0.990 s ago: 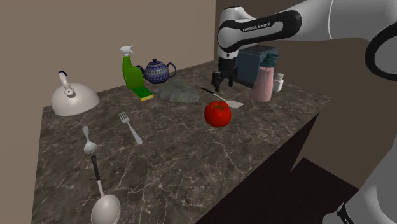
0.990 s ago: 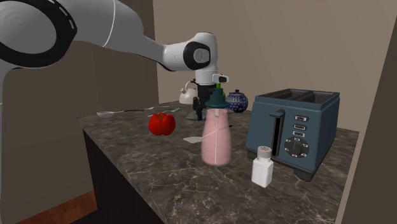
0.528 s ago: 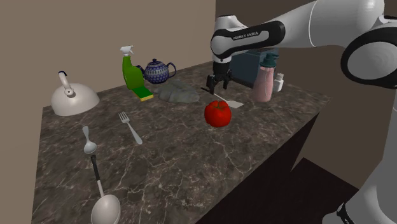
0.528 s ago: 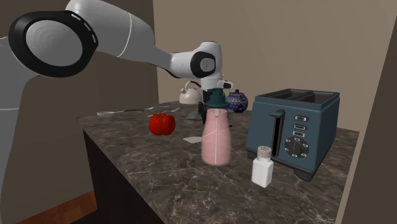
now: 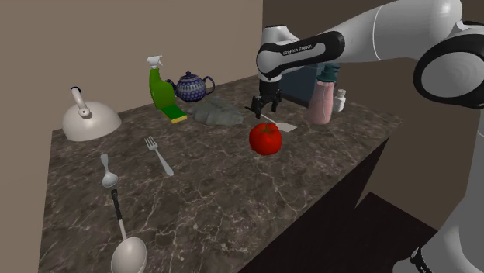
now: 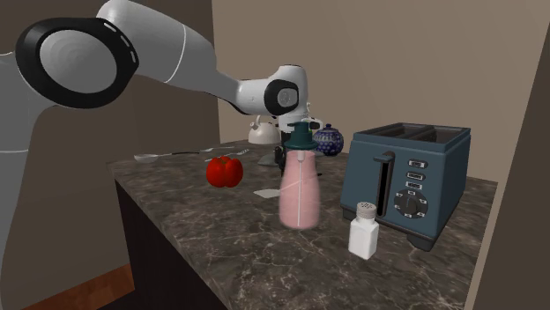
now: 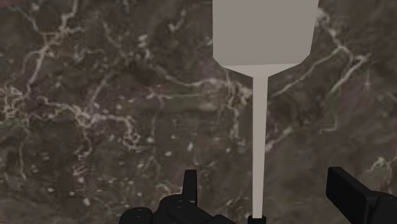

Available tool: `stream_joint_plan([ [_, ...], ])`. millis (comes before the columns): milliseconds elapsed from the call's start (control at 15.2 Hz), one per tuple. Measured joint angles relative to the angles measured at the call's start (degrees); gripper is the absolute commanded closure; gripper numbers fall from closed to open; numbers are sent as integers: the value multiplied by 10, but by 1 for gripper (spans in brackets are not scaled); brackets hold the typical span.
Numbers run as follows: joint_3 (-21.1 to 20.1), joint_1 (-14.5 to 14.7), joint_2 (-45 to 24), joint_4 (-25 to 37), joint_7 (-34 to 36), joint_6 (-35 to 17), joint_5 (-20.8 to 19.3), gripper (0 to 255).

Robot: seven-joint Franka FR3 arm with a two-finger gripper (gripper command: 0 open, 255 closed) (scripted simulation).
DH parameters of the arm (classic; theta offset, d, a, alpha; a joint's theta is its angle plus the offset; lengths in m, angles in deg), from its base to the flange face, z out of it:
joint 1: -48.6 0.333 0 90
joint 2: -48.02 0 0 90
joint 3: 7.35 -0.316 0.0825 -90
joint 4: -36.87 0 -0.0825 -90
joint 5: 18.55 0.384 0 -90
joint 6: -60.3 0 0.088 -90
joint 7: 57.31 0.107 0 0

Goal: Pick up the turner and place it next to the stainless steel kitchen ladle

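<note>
Now we hover our gripper (image 7: 266, 181), spread and empty, astride the turner (image 7: 264, 32) to clamp its thin shank; it lies flat right of the shoulder view's centre, ladle (image 5: 128, 252) at lower left.

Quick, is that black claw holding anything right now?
Gripper: open, holding nothing; the turner handle lies between its fingers, untouched.

On your dark marble counter (image 5: 233, 194), a white kettle (image 5: 89, 118) sits at the shoulder view's far left. A green spray bottle (image 5: 160, 85) stands beside a blue patterned teapot (image 5: 192, 86). You'll find a pink bottle (image 6: 299, 189) between the red bell pepper (image 5: 265, 138) and the blue-grey toaster (image 6: 410, 180), with a white shaker (image 6: 363, 231) near it.
</note>
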State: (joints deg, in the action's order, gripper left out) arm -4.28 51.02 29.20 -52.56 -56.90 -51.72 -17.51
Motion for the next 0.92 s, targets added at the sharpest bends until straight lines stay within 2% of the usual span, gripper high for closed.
stream_joint_plan([
  [66, 0, 0, 0, 0, 0, 0, 0, 0],
  [132, 0, 0, 0, 0, 0, 0, 0, 255],
  [924, 0, 0, 2, 7, 0, 8, 0, 255],
])
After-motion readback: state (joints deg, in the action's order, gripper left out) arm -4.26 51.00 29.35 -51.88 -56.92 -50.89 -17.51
